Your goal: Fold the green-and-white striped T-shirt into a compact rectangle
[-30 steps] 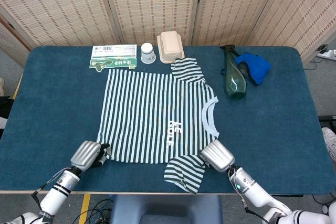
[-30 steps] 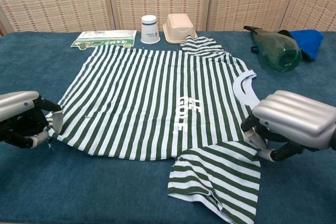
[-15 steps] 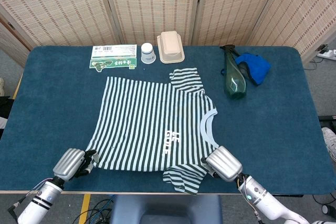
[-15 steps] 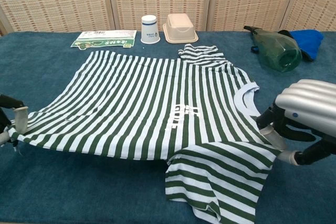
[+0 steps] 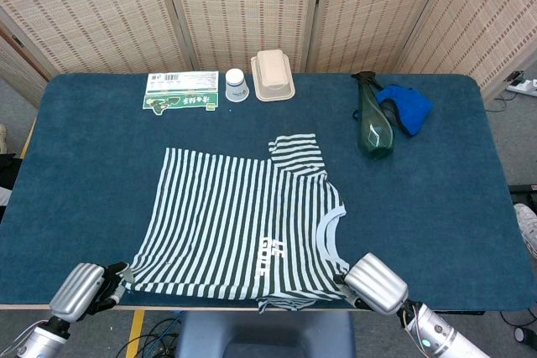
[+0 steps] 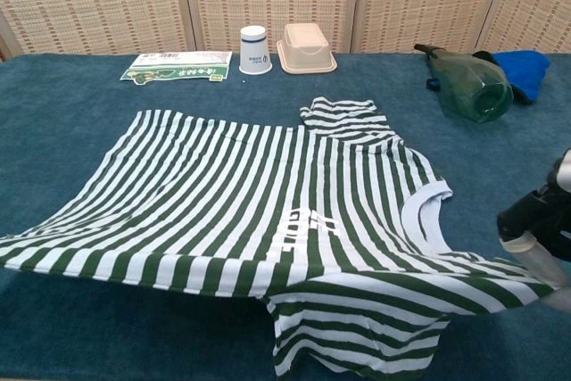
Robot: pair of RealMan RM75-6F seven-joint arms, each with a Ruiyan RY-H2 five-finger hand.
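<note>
The green-and-white striped T-shirt [image 5: 239, 220] [image 6: 259, 202] lies spread on the blue table, its near edge lifted and pulled toward me. My left hand [image 5: 84, 288] pinches the hem corner at the table's front left edge; the chest view does not show this hand. At the front right my right hand [image 5: 375, 283] [image 6: 533, 229] grips the shoulder and sleeve edge. The far sleeve [image 5: 295, 153] lies bunched on the table. The near sleeve [image 6: 357, 345] hangs folded under the lifted edge.
Along the far edge sit a green-and-white packet [image 5: 181, 91], a paper cup [image 5: 237, 85] and a beige food box [image 5: 273, 75]. A dark green bottle [image 5: 372, 119] and a blue cloth [image 5: 407, 106] lie at the back right. The table's front edge [image 5: 218, 306] is under the shirt's near edge.
Both hands have drawn back toward me holding the shirt, dragging it nearer the front edge. Its near edge has risen off the table and the near sleeve has tucked underneath.
</note>
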